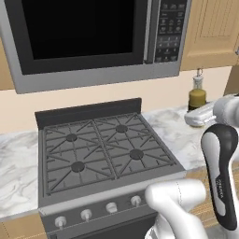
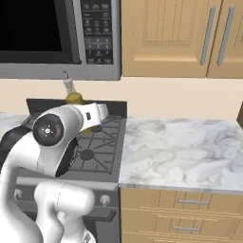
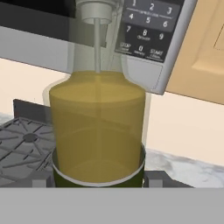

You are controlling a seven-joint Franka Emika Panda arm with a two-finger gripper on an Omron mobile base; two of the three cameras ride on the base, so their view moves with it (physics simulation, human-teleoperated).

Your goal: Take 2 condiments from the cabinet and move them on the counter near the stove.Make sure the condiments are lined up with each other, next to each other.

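The claw point(image 3: 98, 181) grips the olive-green bottle point(image 3: 97, 127) over the counter point(image 1: 179, 133); a tilted release could topple it.

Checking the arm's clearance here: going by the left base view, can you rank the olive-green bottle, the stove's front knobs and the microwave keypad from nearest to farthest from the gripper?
1. Olive-green pourer-topped bottle: right at the gripper, between its jaws in the hand view.
2. Dark microwave keypad: above, slightly left.
3. Silver front knobs of the dark grey gas stove: low and left, farthest.
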